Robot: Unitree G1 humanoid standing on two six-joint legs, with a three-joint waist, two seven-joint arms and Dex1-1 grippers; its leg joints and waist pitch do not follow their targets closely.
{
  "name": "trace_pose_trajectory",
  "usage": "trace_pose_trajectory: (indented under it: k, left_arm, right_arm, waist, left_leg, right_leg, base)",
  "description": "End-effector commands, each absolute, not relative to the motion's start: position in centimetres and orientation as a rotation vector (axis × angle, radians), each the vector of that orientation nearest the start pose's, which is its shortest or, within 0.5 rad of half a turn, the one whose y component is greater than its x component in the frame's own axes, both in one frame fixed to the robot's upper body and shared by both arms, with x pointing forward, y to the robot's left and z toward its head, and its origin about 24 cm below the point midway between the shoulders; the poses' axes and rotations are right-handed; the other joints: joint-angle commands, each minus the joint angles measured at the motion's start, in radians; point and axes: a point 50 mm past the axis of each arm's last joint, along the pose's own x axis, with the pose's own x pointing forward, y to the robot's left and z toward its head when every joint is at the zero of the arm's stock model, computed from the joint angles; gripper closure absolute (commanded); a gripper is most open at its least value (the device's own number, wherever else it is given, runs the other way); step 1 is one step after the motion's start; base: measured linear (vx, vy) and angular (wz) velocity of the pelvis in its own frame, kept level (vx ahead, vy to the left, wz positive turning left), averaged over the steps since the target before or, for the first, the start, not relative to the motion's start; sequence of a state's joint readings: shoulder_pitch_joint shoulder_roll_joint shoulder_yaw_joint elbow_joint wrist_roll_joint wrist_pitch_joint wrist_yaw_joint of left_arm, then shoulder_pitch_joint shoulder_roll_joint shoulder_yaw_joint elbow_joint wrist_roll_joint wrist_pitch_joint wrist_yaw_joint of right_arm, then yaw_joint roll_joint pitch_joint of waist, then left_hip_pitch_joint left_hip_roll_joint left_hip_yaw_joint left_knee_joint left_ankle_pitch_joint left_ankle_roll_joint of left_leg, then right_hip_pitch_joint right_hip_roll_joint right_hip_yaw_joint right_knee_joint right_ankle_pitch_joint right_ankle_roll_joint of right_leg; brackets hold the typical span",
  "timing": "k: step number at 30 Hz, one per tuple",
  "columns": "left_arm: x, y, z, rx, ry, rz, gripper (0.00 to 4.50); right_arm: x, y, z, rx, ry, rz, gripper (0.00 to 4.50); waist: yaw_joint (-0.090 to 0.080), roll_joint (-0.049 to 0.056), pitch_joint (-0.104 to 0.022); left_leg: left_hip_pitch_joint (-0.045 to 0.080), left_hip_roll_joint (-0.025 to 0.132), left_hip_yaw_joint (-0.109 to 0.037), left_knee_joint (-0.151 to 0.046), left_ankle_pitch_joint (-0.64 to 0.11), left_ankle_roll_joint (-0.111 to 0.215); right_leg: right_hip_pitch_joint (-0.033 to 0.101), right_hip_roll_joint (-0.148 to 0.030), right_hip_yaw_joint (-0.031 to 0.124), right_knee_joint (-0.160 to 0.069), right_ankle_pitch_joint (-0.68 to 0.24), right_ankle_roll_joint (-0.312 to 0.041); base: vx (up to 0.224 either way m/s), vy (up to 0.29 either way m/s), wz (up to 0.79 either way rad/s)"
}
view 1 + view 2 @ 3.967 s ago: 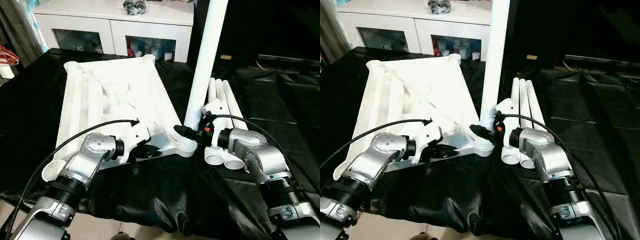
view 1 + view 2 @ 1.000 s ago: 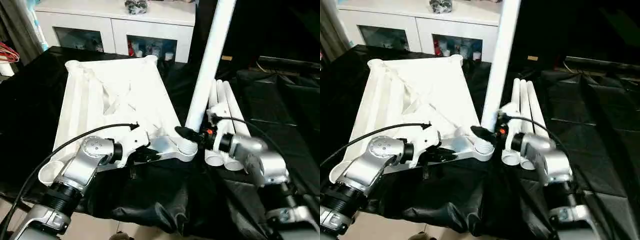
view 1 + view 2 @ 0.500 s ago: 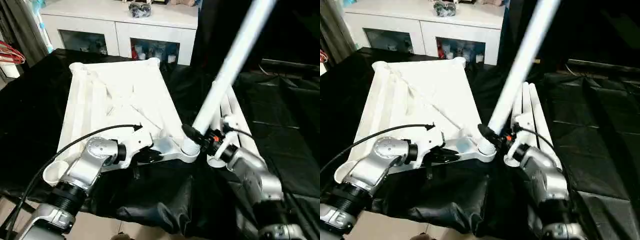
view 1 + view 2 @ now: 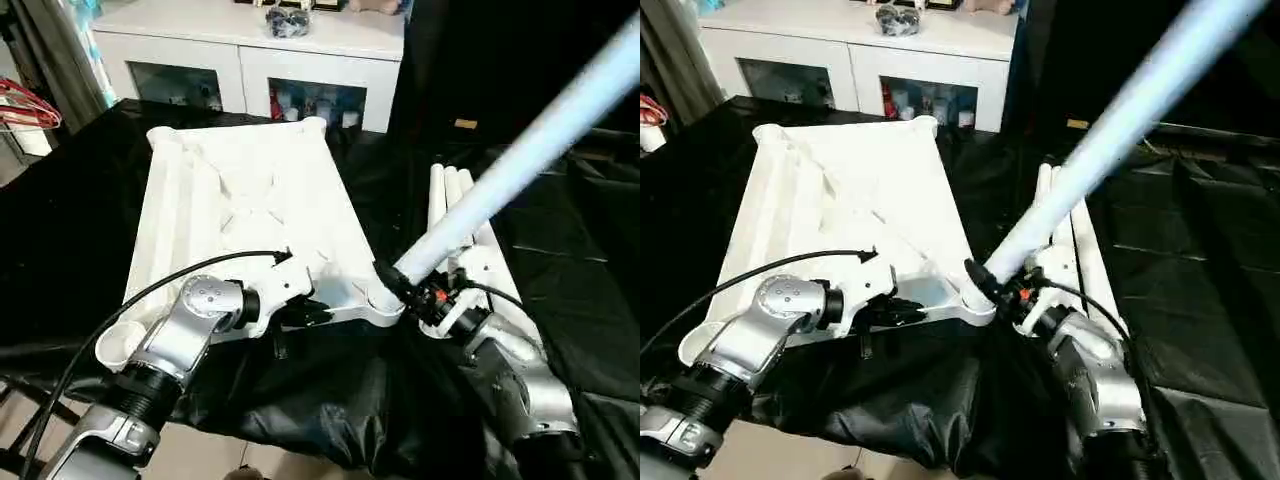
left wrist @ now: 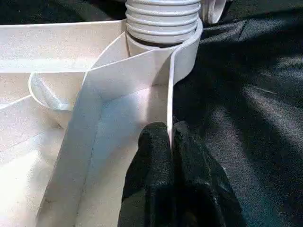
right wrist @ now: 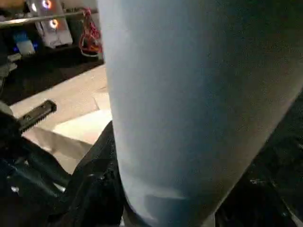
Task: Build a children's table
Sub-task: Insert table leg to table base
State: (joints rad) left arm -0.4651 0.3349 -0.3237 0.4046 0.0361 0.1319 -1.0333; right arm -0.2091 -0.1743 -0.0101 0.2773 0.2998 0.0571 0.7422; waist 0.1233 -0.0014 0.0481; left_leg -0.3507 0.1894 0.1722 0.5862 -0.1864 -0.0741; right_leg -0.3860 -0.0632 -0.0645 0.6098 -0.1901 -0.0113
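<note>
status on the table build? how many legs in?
None seated for good. The tabletop lies underside up; the left gripper is shut on its near rim. In hand: the right gripper holds one leg with its threaded end at the near-right corner socket, but the leg leans steeply to the right, not upright. Left: three spare legs lie on the black cloth, other sockets empty.

Tabletop (image 4: 240, 200): white plastic, ribbed underside up. Held leg (image 4: 520, 160): white, bluish sheen along its length, ridged white end at the corner socket (image 4: 385, 300). Spare legs (image 4: 450, 195): white. Cloth (image 4: 60, 220): glossy black. Left gripper (image 5: 169, 142): black fingers; forearm silver, black cable. Right gripper (image 4: 400, 285): black, small red mark behind. Cabinet (image 4: 250, 50): white, dark glass doors.
</note>
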Motion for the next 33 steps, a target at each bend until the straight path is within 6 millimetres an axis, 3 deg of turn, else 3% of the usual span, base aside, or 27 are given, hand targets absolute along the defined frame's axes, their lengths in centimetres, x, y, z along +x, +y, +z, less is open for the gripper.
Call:
trace_pose_trajectory:
  k: [1, 14, 18, 27, 29, 33]
  left_arm:
    - [30.6, 10.7, 5.3, 0.403, 0.289, -1.204, 4.50]
    - [30.4, 11.1, 5.2, 0.444, 0.313, -1.247, 4.50]
    - [30.1, 11.4, 5.2, 0.467, 0.331, -1.301, 4.50]
    - [29.7, 12.4, 5.9, 0.519, 0.345, -1.414, 4.50]
    - [29.7, 13.1, 6.5, 0.518, 0.353, -1.453, 4.50]
    - [29.7, 14.0, 6.8, 0.534, 0.367, -1.486, 4.50]
  right_arm:
    - [26.9, -13.6, 1.4, 0.133, 0.225, 0.804, 2.59]
    - [28.7, -12.5, 1.1, -0.030, 0.364, 0.982, 2.59]
    - [28.5, -12.0, 1.2, -0.032, 0.384, 1.108, 2.59]
    - [27.0, -12.3, 0.7, -0.067, 0.422, 1.304, 2.59]
    - [26.3, -12.6, 0.7, -0.066, 0.435, 1.373, 2.59]
    - [25.8, -12.8, 0.8, -0.065, 0.441, 1.422, 2.59]
  waist:
    - [-0.002, -0.009, -0.045]
    - [-0.024, -0.012, -0.037]
    - [-0.028, -0.013, -0.042]
    - [-0.016, -0.020, -0.056]
    - [-0.010, -0.029, -0.059]
    - [-0.001, -0.026, -0.064]
  left_leg:
    - [0.006, 0.045, -0.021, -0.087, -0.308, 0.012]
    - [0.012, 0.042, -0.029, -0.088, -0.391, -0.002]
    - [0.010, 0.046, -0.029, -0.091, -0.384, 0.004]
    - [0.004, 0.050, -0.016, -0.090, -0.248, 0.024]
    - [0.004, 0.049, -0.013, -0.086, -0.200, 0.038]
    - [0.009, 0.052, -0.009, -0.080, -0.150, 0.056]
  right_leg:
    - [0.022, -0.094, 0.054, -0.105, -0.485, -0.108]
    - [0.013, -0.099, 0.046, -0.127, -0.643, -0.071]
    - [0.017, -0.096, 0.048, -0.118, -0.564, -0.094]
    - [0.034, -0.090, 0.053, -0.086, -0.262, -0.183]
    - [0.039, -0.087, 0.051, -0.077, -0.192, -0.198]
    - [0.040, -0.083, 0.048, -0.063, -0.067, -0.225]
  base:
    - [0.000, 0.000, 0.00]
    - [0.000, 0.000, 0.00]
    - [0.000, 0.000, 0.00]
    - [0.000, 0.000, 0.00]
    - [0.000, 0.000, 0.00]
    - [0.000, 0.000, 0.00]
